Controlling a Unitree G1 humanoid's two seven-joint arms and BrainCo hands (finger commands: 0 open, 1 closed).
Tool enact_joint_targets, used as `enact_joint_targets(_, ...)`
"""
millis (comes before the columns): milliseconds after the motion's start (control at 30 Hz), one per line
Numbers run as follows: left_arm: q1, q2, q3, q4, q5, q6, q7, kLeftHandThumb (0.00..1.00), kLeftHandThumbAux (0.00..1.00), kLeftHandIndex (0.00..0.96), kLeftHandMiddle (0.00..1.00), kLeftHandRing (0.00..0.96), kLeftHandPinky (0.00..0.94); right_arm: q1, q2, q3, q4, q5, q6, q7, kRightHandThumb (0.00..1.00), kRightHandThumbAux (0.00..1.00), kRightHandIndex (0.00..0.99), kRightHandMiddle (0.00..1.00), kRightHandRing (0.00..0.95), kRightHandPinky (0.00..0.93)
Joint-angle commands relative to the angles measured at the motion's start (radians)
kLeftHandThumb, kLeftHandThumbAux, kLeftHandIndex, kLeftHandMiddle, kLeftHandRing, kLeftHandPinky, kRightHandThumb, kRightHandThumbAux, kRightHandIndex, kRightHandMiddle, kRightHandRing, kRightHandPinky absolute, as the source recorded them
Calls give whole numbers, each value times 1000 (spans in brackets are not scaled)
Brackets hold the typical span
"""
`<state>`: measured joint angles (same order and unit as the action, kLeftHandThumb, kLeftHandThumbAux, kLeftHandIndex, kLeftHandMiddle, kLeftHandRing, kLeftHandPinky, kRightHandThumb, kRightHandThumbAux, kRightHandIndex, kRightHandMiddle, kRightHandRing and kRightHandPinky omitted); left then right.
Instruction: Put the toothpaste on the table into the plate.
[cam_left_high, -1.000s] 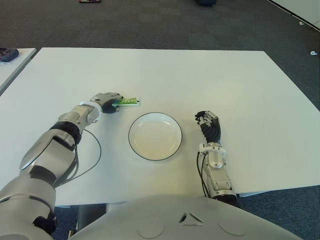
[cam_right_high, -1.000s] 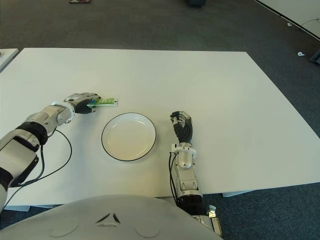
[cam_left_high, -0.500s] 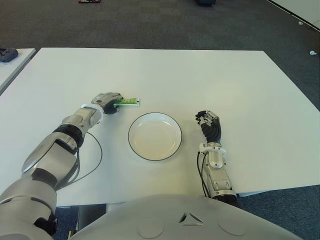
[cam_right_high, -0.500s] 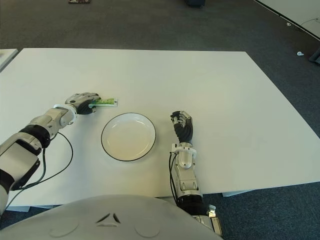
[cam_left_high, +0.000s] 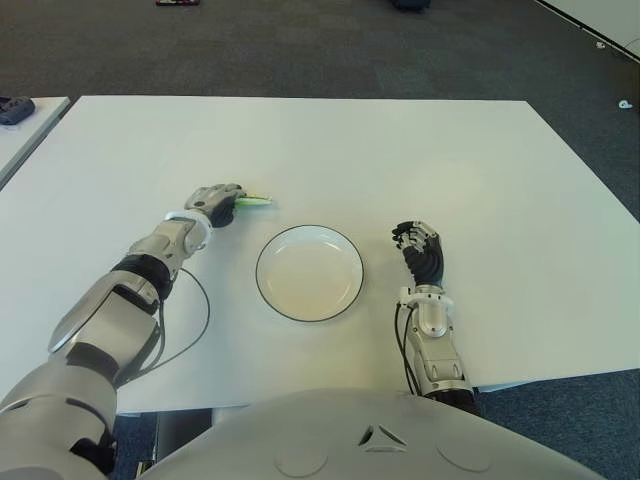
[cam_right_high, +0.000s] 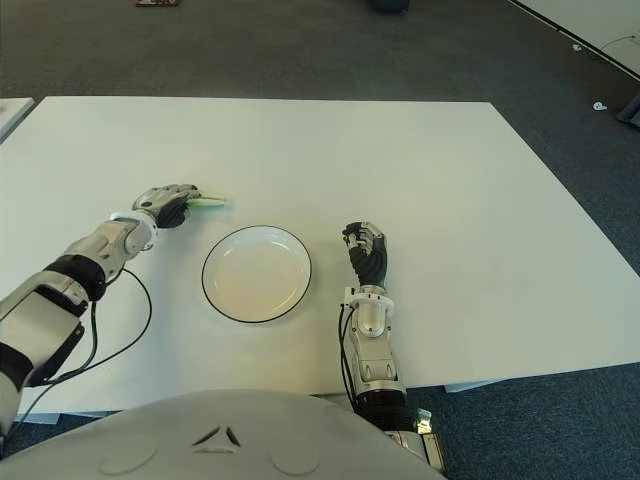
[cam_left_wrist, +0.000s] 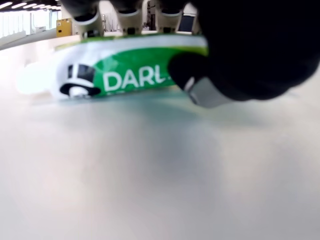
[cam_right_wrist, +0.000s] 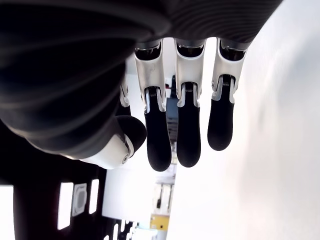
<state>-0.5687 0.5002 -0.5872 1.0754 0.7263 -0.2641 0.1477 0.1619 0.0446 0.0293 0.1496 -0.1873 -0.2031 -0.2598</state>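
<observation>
1. Left wrist view shows the green and white toothpaste tube (cam_left_wrist: 125, 75) in the robot's left hand (cam_left_high: 218, 203): fingers (cam_left_wrist: 127, 11) sit along one side and the dark thumb (cam_left_wrist: 190, 75) is on the other. The tube looks tipped up, very close to the white table (cam_left_high: 400, 160); whether one end touches it is hard to tell.
2. From the head camera, the tube sticks out of the left hand toward the middle of the table. It is near the round white plate with a thin dark rim (cam_left_high: 309, 272), just past the plate's far left edge, but not in it.
3. The grab is still under way, with the left fingers closing. What is left after that is to lift the tube, carry it over the plate and let go.
4. The plate has nothing in it, and nothing stands between the tube and the plate.
5. The right hand (cam_left_high: 420, 252) shows just to the right of the plate. Its fingers (cam_right_wrist: 187, 135) hang loose and hold nothing.
6. A black cable (cam_left_high: 185, 330) loops on the table by the left arm. It is away from the plate.
</observation>
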Motion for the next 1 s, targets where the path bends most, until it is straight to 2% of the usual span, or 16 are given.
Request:
enact_joint_targets(33,56,-33,-6,-8,-8,-10,-42,837,668,403,539,624,638,7,2,-5,-1,10,-3,6,706,731,427,494,469,460)
enact_joint_targets(400,68,-38,10,-8,-30,-26,-27,842,667,415,572,686,684,9,1,-9,-7,5,-2,7,706,731,427,493,468,471)
enact_joint_targets(1000,72,-38,7,1,-25,-34,2,840,669,415,574,708,691,16,3,-10,-23,2,6,6,707,731,427,479,454,459)
